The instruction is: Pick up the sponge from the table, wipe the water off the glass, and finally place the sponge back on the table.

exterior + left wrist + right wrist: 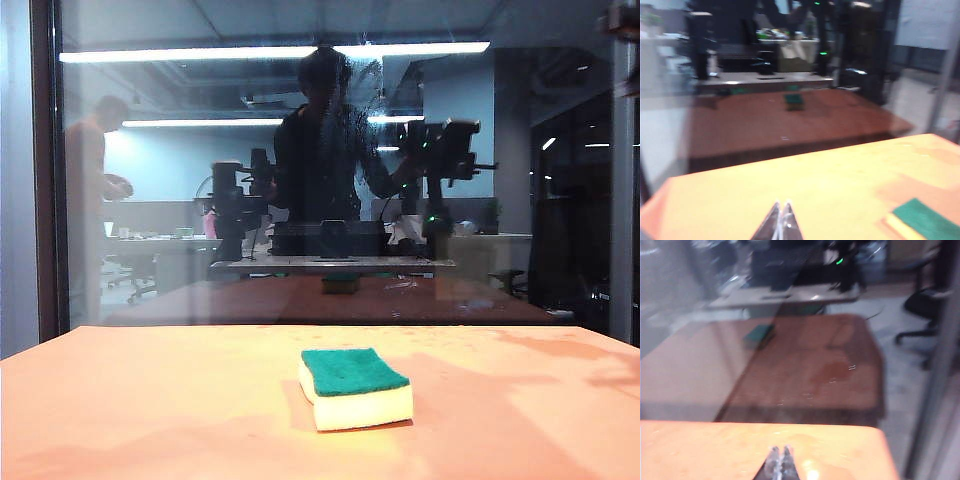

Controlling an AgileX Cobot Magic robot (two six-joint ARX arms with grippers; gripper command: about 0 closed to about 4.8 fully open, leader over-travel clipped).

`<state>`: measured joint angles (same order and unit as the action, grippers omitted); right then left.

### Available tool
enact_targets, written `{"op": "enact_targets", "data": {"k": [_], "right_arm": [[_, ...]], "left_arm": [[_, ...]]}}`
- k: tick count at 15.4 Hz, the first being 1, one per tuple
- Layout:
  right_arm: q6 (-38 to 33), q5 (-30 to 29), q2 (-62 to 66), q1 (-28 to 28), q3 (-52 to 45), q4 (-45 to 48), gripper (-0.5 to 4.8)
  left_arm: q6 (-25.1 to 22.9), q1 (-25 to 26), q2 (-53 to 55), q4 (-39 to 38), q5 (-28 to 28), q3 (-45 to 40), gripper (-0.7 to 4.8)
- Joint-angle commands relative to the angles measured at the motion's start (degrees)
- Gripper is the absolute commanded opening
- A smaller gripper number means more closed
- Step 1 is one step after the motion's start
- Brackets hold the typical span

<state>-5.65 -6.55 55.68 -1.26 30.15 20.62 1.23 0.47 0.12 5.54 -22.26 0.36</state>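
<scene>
The sponge, dark green on top with a pale foam body, lies flat on the orange table, a little right of centre; one corner of the sponge shows in the left wrist view. Behind it stands the glass, speckled with water; thin droplets of water also glisten in the right wrist view. My left gripper is shut and empty above the table, left of the sponge. My right gripper is shut and empty over the table near the glass. Of the arms themselves, only my right gripper appears in the exterior view.
A dark frame edge bounds the glass on the left. The pane mirrors the tabletop, a small green-topped block, both arms and a standing person. The table's right corner ends close to the glass.
</scene>
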Motion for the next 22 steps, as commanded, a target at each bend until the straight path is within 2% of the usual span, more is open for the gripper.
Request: {"op": "enact_targets", "data": {"k": [1,3,8,10,15,17,22], "right_arm": [[0.24,4.48,-6.91,-0.02,-5.14,0.68,-0.06],[1.03,6.40,-12.68,-0.02,-10.08,0.72,-0.06],[1.22,6.58,-22.62,-0.04,-19.56,0.59,-0.06],[1.22,6.58,-26.82,-0.04,-21.64,-0.37,-0.06],[1.25,6.43,-39.15,-0.02,-22.47,-9.88,-0.06],[1.25,6.45,-42.01,-0.04,-23.08,-12.96,-0.06],[1.20,6.47,-52.02,-0.04,-29.33,-15.17,-0.06]], "left_arm": [[-1.46,0.00,0.02,0.76,3.28,0.13,-0.06],[-2.45,0.00,0.02,0.74,6.29,0.13,-0.06],[-2.97,0.00,0.02,-0.28,14.86,0.13,-0.06],[-2.95,0.00,0.02,-1.29,14.99,0.13,-0.06],[-3.48,0.00,0.02,-2.03,15.89,0.11,-0.06],[-4.33,0.00,0.02,-2.03,18.62,0.11,-0.06],[-4.48,0.00,0.02,-2.05,19.74,0.11,-0.06]]}}
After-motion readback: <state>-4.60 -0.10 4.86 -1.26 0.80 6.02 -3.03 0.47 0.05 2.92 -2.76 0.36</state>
